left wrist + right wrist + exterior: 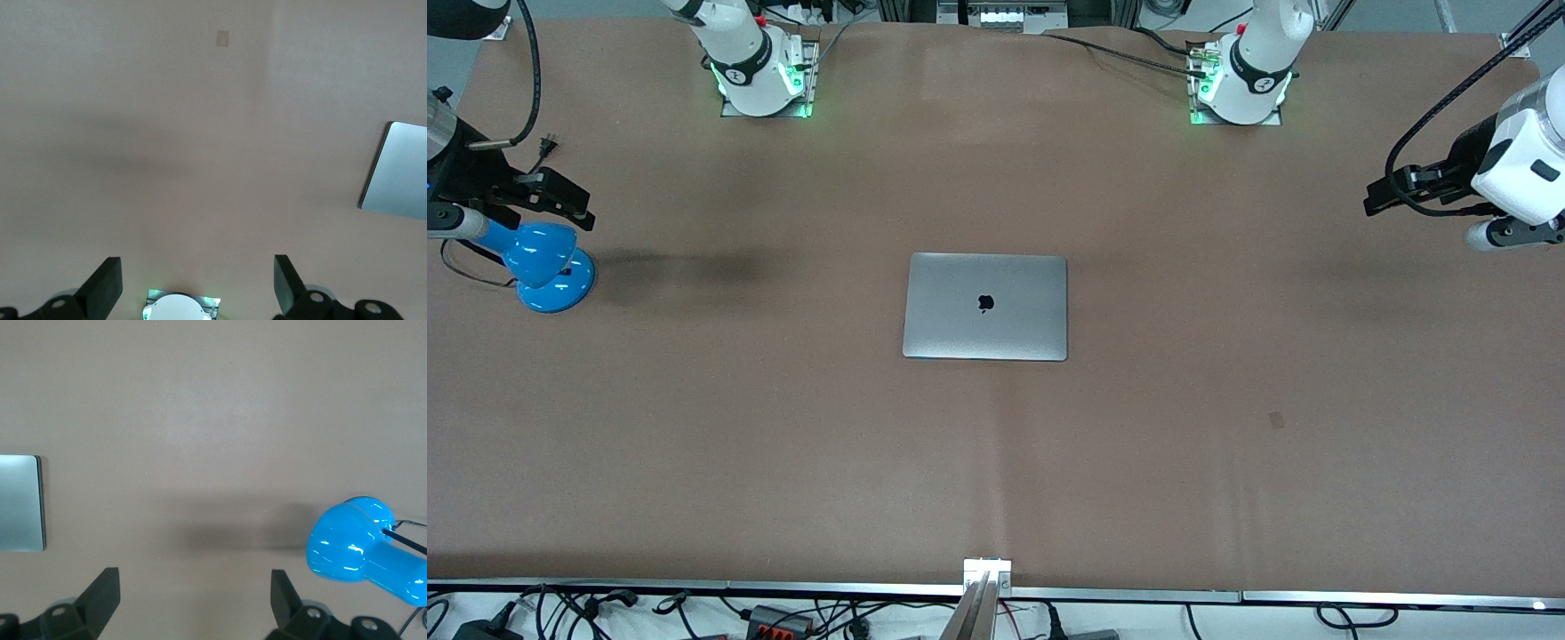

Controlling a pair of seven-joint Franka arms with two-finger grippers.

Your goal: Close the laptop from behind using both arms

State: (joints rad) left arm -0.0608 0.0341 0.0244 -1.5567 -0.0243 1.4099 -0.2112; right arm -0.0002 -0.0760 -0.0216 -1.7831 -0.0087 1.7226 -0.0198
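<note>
From the front, the laptop [985,307] lies flat on the brown table [1227,462]. It is in the middle of the table. Its lid is down, and the black apple mark faces up. Both arms are pulled back to the two ends of the table, well apart from the laptop. The left gripper [1383,197] hangs over the left arm's end of the table. The right gripper [569,200] hangs over the right arm's end, just above a blue lamp [543,267]. The lamp stands on a round blue foot.

In the left wrist view, the left gripper [193,283] looks down at bare table [167,133]. Its two black fingers [107,283] are wide apart and hold nothing. One end of the laptop [397,173] shows at the edge.

In the right wrist view, the right gripper [193,600] is also over the table [200,407]. Its fingers [103,597] are wide apart and hold nothing. The shiny blue lamp [357,547] is close by. A strip of the laptop [20,503] peeks in at the edge.
</note>
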